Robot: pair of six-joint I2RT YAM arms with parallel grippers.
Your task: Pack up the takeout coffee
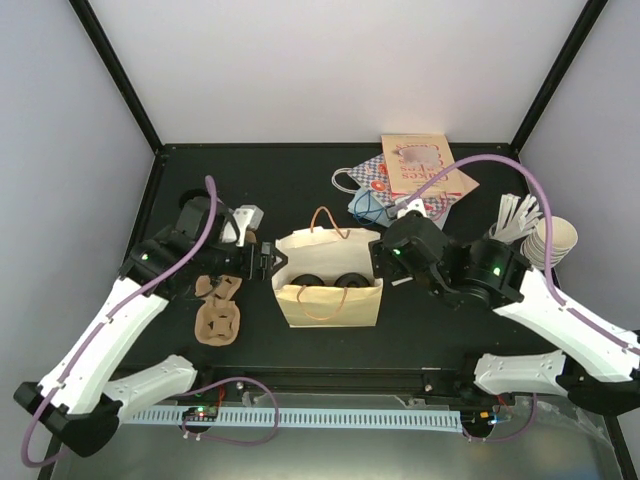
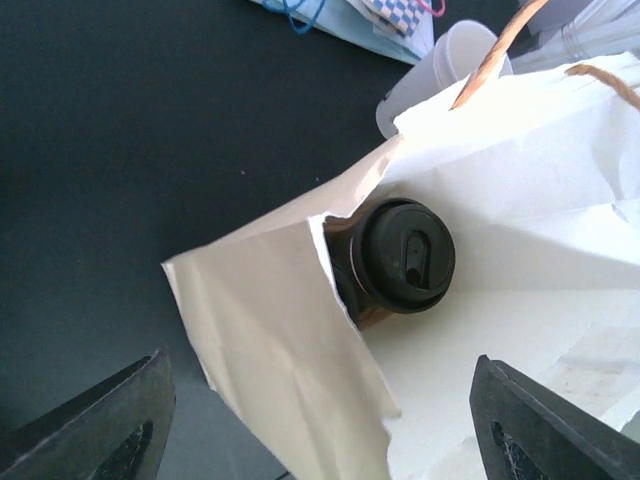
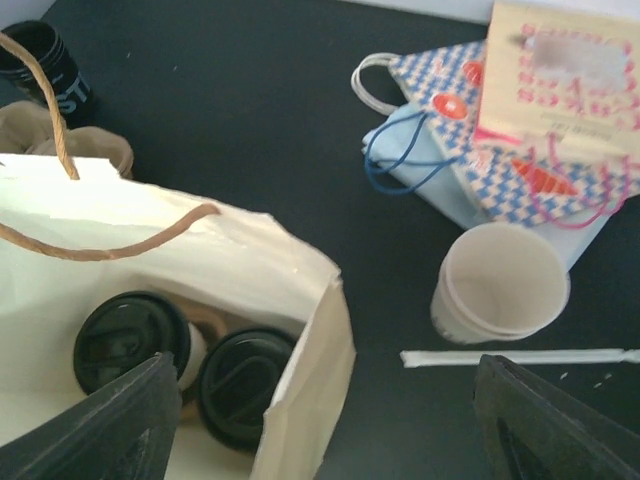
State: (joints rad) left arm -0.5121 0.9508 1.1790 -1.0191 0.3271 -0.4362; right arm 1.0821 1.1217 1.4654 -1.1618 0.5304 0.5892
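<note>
- Takeout coffee (image 1: 307,279) is off the black bench (image 1: 250,180) surface. Two black-lidded cups stand side by side inside the bag at mid-bench.
- Paper bag (image 1: 330,300) stands upright with its mouth open and its back twine handle up, the front one hanging down. The left wrist view shows a ragged edge on its left wall.
- Left gripper (image 1: 272,262) hovers at the bag's left rim, jaws spread wide and holding nothing.
- Right gripper (image 1: 378,262) is at the bag's right rim, jaws likewise wide apart and empty.
- Patterned bags (image 1: 410,175) lie flat near the far edge, right of middle, well apart from the work.
- Cup carriers (image 1: 218,315), brown moulded card, lie between the bag and the left edge.
- Lidless cups (image 1: 555,240) are stacked by the right edge, with wrapped straws (image 1: 517,215) just beside them.
- Step in hand, as I judge it: loading looks finished and both arms are about to grip the bag's rims. The next move calls for closing each gripper on its rim. Neither finger should snag a wall or handle, which could tip the cups.
</note>
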